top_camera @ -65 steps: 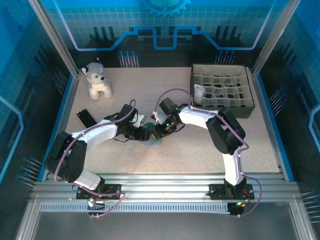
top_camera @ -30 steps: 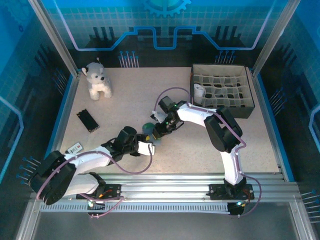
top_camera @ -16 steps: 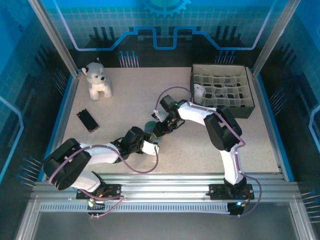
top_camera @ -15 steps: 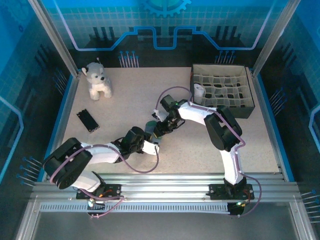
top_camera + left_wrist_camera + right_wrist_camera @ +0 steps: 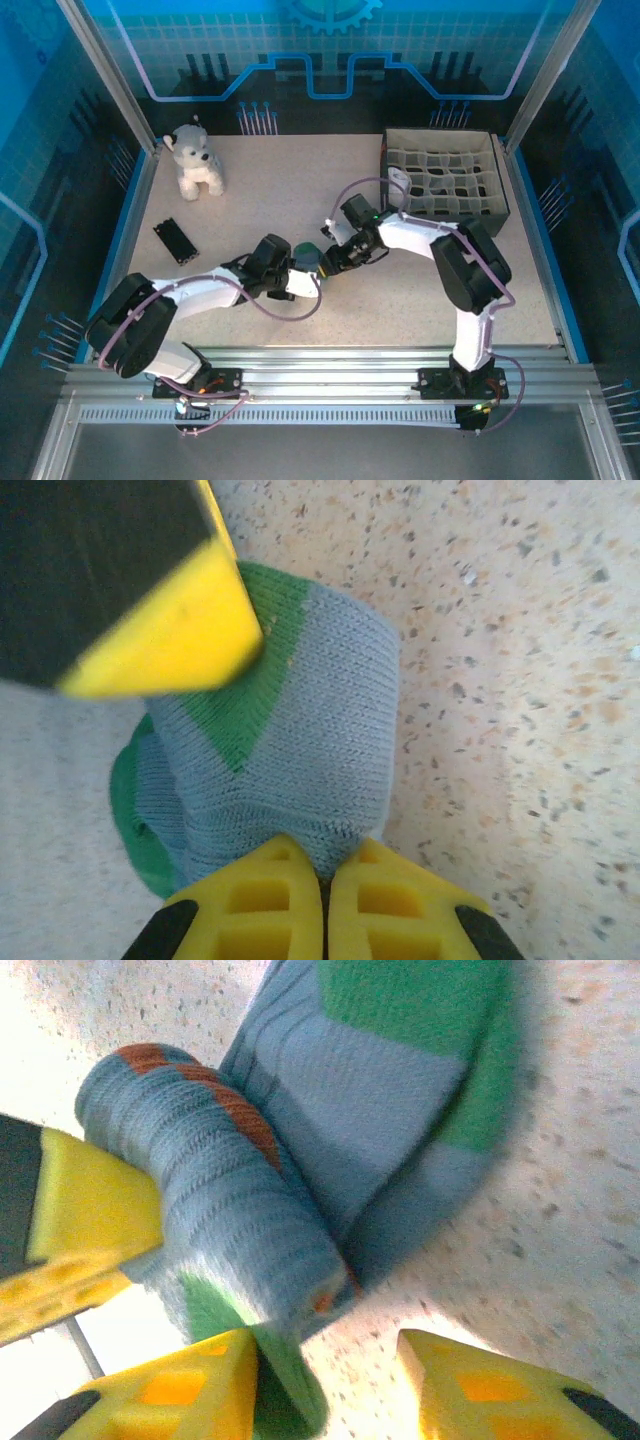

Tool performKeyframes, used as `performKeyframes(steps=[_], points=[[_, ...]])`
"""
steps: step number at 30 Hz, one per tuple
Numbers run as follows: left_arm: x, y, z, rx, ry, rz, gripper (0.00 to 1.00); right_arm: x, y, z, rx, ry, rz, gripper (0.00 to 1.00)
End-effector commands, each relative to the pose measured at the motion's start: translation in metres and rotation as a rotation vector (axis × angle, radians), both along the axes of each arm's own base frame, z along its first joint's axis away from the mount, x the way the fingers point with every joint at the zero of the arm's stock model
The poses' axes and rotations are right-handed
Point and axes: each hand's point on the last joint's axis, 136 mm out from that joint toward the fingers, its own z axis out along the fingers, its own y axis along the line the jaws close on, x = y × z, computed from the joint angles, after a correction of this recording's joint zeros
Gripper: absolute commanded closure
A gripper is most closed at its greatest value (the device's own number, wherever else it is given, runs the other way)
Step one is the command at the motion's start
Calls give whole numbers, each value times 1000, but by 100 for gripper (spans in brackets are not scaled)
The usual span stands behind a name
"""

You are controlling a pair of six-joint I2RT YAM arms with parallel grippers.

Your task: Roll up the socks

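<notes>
Teal sock (image 5: 306,255) lies near centre of table (image 5: 260,190), part rolled, w/ the roll on top of the flat toe end. L gripper (image 5: 322,880), at sock's 7 o'clock from above, is pinched tight on a fold of knit. R gripper (image 5: 330,1352), at 3 o'clock, has jaws partly apart by the roll's end. Soft, light, springy knit that prob. unrolls if let go, so best grip is across the roll's middle, not a loose edge.

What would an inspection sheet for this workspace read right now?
Surface: speckled table, no spills seen.
Job's things: teal-green sock partly rolled mid-table; white roll, maybe the other sock, in the divided box.
Clutter: plush dog, black block.
Tools: left tool shut on the sock's edge; right tool open beside the rolled part.
Cables: purple loops on both arms.
Surroundings: blue enclosure walls.
</notes>
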Motion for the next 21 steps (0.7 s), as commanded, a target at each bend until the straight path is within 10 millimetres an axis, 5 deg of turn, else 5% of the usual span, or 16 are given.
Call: performKeyframes(steps=[1,9,16,21], points=[[-58,10,-24,-9,433,3,100,19,-7,25,55,-139,-42,58],[-56,2,-13,-77,628,28,100,12,-8,57,173,-435,31,56],[-50,0,-2,-114,766,53,100,-28,3,73,328,-870,248,50],[-48,0,-4,-112,820,63,100,-53,16,67,351,-1064,414,46]])
